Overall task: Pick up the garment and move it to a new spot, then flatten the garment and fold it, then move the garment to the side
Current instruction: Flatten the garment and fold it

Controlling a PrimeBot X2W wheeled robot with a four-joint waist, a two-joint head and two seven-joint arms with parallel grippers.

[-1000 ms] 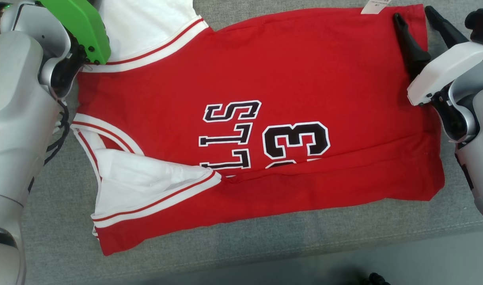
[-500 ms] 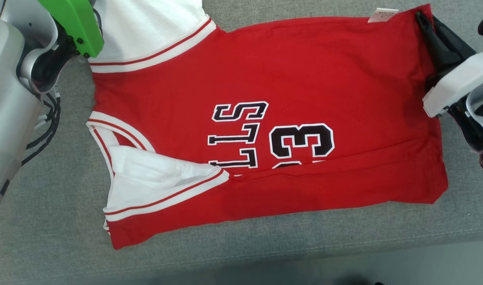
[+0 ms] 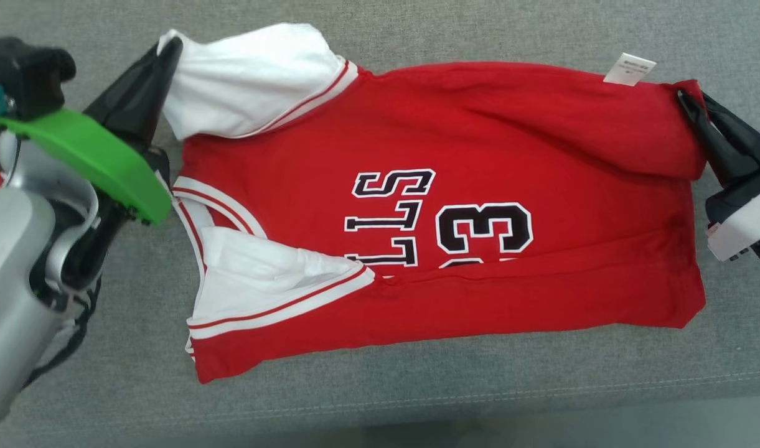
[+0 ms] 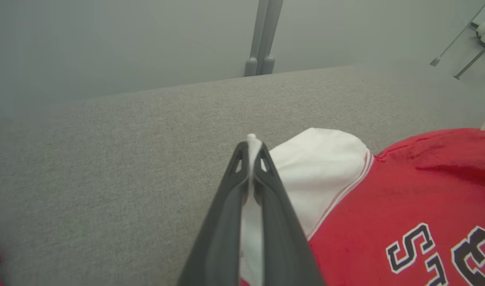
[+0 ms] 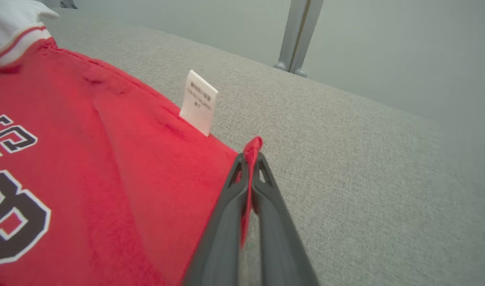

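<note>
Currently my left claw (image 3: pixel 170 50) and right claw (image 3: pixel 688 102) clench opposite far corners of the garment (image 3: pixel 492 143); its long axis runs between them.

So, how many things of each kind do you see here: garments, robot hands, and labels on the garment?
Garments: 1 (red jersey)
Hands: 2 (left hand, right hand, both shut on the jersey)
Labels: 1 (white label)
Total: 4
</note>
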